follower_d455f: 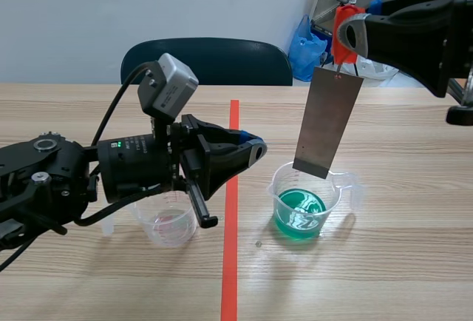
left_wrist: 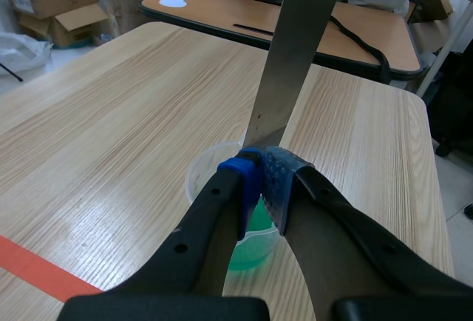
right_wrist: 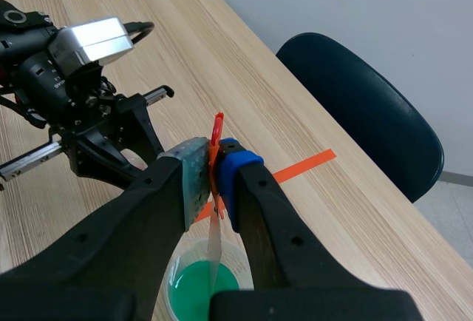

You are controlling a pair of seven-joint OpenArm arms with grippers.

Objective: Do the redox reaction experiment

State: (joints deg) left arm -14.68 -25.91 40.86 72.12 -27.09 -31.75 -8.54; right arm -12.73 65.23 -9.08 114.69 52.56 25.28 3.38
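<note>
**Strip hung over the green beaker, dip already made**

The right gripper [right_wrist: 214,164] is pressed together on a red clip [right_wrist: 216,130], and a grey metal strip [follower_d455f: 328,121] is hung from the clip. The strip's long axis is kept nearly upright, with the lower end tipped slightly to the left. That end is seen at about the rim of the beaker [follower_d455f: 334,188], over the green liquid [follower_d455f: 298,216]. It is judged already wetted, though the gap now cannot be told. The beaker is stood on the table [follower_d455f: 399,262], right of the tape line and below the right gripper, which is raised at the far right.

The coming move is judged to be the left arm's, while the right gripper and the strip are kept still.

The left gripper [follower_d455f: 256,147] is closed on nothing, its pads met. It is pointed rightward at the beaker, near it but apart from strip and rim. An empty beaker [follower_d455f: 171,226] is stood beneath the left arm.
</note>
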